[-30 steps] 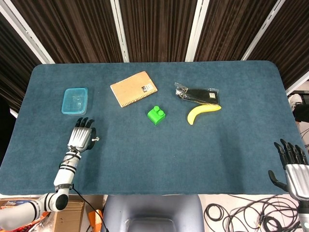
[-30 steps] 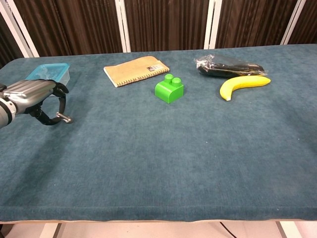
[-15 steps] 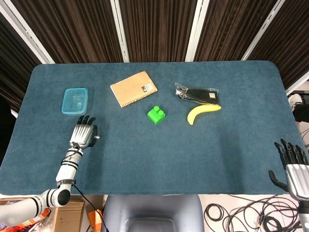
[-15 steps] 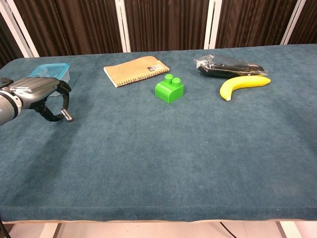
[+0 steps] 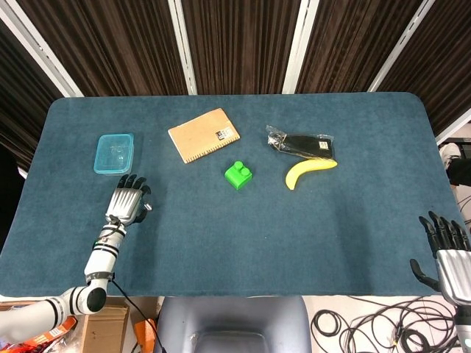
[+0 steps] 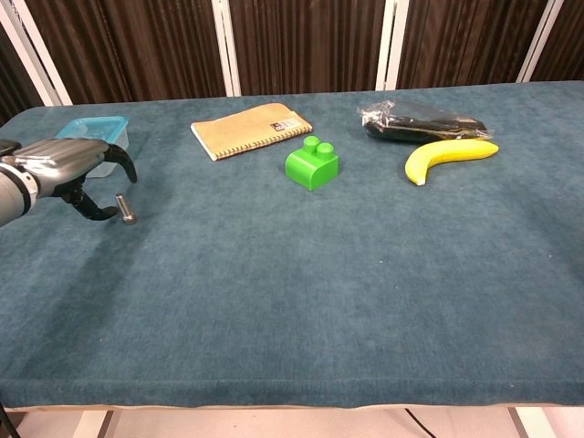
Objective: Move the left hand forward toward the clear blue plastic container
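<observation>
The clear blue plastic container [image 5: 114,153] lies on the table's far left, also seen in the chest view [image 6: 94,133]. My left hand [image 5: 127,200] hovers just short of it, palm down, fingers spread and pointing at the container's near edge, holding nothing. In the chest view the left hand [image 6: 73,171] partly covers the container's front. My right hand [image 5: 446,250] hangs open off the table's right front corner, fingers apart and empty.
A tan spiral notebook [image 5: 204,134] lies right of the container. Toward the middle stand a green block [image 5: 238,175], a yellow banana [image 5: 309,171] and a black packet in clear wrap [image 5: 300,143]. The blue cloth table [image 5: 243,243] fills both views.
My left hand has slid a little forward toward the container, its fingers spreading slightly. The right hand has not moved.
</observation>
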You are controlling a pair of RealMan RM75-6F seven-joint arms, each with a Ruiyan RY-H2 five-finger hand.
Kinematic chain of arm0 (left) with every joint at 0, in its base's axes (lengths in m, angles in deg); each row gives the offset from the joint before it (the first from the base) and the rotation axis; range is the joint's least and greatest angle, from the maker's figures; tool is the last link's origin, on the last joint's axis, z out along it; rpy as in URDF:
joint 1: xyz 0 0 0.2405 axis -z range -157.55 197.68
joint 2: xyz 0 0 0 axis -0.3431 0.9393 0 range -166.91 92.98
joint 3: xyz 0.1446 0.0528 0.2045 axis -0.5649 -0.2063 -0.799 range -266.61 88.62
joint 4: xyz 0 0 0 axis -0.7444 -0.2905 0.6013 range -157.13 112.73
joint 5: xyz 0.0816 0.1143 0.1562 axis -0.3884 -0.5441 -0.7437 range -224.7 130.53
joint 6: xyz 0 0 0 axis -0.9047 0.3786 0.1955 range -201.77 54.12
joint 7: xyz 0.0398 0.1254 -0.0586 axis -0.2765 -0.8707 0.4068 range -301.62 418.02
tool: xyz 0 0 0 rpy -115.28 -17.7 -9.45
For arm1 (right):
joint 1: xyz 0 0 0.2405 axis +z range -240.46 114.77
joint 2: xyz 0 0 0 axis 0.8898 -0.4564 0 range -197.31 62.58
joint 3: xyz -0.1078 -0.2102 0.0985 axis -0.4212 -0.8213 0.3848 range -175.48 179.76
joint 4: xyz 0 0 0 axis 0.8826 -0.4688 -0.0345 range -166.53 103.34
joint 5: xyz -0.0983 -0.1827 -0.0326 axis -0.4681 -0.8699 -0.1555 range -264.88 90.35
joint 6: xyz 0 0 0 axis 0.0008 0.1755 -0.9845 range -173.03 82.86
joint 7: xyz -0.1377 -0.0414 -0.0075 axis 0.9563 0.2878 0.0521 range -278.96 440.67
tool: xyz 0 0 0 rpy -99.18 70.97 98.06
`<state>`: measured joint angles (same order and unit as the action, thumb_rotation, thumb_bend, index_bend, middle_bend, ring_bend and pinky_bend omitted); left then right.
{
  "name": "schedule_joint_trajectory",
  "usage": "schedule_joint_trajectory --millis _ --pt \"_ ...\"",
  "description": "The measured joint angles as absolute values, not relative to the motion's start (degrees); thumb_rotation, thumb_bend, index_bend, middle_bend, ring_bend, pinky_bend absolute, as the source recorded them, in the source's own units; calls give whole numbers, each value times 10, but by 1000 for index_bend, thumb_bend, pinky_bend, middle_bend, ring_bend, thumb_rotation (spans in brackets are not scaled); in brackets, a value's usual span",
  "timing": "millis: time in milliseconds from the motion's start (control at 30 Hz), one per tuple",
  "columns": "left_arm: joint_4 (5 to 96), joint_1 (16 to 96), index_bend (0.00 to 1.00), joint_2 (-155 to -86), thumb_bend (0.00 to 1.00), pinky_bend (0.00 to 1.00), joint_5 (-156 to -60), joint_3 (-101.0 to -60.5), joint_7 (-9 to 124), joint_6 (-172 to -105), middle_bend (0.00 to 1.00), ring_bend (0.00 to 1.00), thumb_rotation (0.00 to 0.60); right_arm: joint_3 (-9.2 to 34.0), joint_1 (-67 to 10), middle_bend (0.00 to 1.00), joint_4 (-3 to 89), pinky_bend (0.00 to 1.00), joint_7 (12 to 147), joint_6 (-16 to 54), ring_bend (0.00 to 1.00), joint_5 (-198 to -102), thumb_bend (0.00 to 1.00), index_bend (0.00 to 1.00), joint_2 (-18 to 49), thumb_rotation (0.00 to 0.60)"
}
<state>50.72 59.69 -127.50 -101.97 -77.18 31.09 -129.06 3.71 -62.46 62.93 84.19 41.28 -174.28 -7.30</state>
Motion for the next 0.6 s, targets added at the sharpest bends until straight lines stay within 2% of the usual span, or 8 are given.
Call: schedule_joint_trajectory --millis 33,133,300,500,600 --pt "515 595 74 -1271 329 86 -1023 -774 313 -1294 84 39 600 37 -625 0 629 0 841 414 0 -1743 292 0 -73 600" --pt "554 578 2 -1244 328 83 -1047 -785 325 -1315 23 11 600 36 -627 0 628 0 836 417 0 -1746 292 0 -75 600" --pt "627 510 0 -1171 329 43 -1151 -830 380 -1414 0 0 600 34 -631 0 627 0 838 425 0 -1751 292 0 -74 600" --pt "643 392 0 -1101 331 16 -1293 -896 524 -1593 0 0 600 35 -632 0 627 0 867 426 0 -1748 292 0 -61 600" --pt "649 341 0 -1076 330 15 -1331 -916 564 -1646 0 0 600 38 -628 0 628 0 886 419 0 -1740 292 0 -54 600"
